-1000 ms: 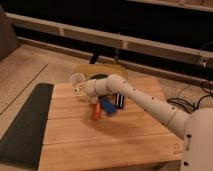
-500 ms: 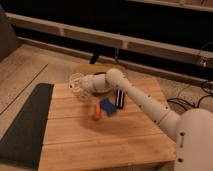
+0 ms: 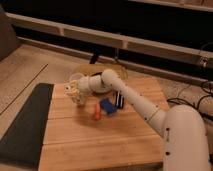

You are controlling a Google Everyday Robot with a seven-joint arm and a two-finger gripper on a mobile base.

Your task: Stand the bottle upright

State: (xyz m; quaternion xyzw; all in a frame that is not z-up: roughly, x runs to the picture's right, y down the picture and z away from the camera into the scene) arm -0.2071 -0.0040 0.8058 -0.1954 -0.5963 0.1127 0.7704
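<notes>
The white bottle (image 3: 76,81) is at the back left of the wooden table (image 3: 100,140). It looks roughly upright or slightly tilted, with its pale round end on top. My gripper (image 3: 73,94) is at the bottle, right against its upper part, with the arm reaching in from the right. Whether the gripper holds the bottle cannot be told, and the bottle's upper part is partly hidden by the gripper.
A green bowl (image 3: 111,75) sits behind the arm at the table's back edge. A small orange-red object (image 3: 96,113), a blue object (image 3: 106,106) and a black-and-white striped block (image 3: 119,99) lie mid-table. A dark mat (image 3: 25,125) lies left of the table.
The gripper has moved slightly left, still at the bottle. The bottle has stayed at about the same spot.
</notes>
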